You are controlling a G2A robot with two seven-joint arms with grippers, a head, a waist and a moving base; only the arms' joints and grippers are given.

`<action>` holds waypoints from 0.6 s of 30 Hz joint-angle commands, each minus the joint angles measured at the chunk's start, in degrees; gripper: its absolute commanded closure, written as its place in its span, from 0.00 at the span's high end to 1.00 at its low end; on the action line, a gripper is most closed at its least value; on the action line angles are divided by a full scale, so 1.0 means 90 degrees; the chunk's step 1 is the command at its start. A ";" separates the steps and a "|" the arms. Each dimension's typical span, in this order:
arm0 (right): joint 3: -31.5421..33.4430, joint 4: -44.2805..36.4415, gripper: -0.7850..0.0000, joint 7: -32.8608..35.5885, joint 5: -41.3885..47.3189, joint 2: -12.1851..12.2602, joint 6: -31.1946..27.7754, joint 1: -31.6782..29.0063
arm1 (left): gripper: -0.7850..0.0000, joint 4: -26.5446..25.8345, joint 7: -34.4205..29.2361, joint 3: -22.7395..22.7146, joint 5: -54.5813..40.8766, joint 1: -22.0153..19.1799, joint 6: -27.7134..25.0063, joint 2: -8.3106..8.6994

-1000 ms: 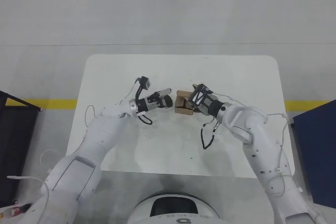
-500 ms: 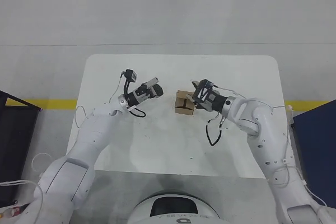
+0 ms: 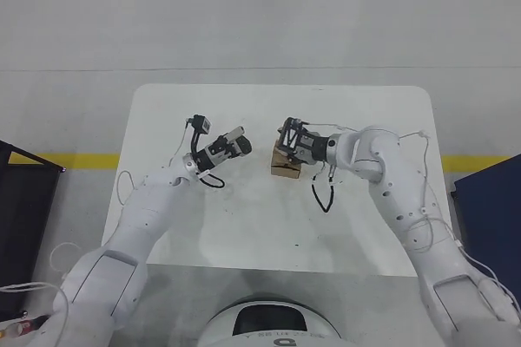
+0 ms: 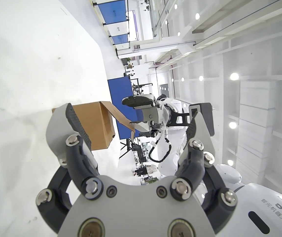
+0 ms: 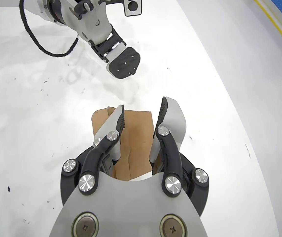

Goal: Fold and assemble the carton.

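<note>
A small brown carton (image 3: 286,162) sits upright near the middle of the white table (image 3: 373,217); one flap (image 4: 117,117) stands open at its side. My right gripper (image 3: 288,144) is over the carton's far edge, open, its fingers (image 5: 120,119) straddling the top panel (image 5: 136,134) without pinching it. In the left wrist view one of its fingertips (image 4: 134,124) touches the raised flap's edge. My left gripper (image 3: 240,140) hovers a short way left of the carton (image 4: 96,124), open and holding nothing. One of its finger pads (image 5: 123,65) faces the box.
A black cable (image 3: 323,195) hangs from the right arm above the table close to the carton. Open tabletop lies in front of and behind the box. A blue panel (image 3: 504,234) stands past the table's right edge.
My left gripper has pulled back leftward from the carton. My right gripper has swung from the carton's right side to above its far edge. The carton stayed in place.
</note>
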 commanded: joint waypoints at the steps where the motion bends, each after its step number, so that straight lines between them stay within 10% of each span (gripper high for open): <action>1: 0.0020 0.0050 0.33 -0.0098 0.0169 0.0019 -0.0272 0.0013 | 0.95 -0.0007 -0.0008 -0.0009 0.0007 0.0010 0.0008 0.0006; 18: -0.0298 0.0524 0.38 0.0358 0.1072 0.0219 -0.0727 0.0490 | 0.95 -0.0045 -0.0011 0.0026 0.0065 0.0045 0.0082 -0.0024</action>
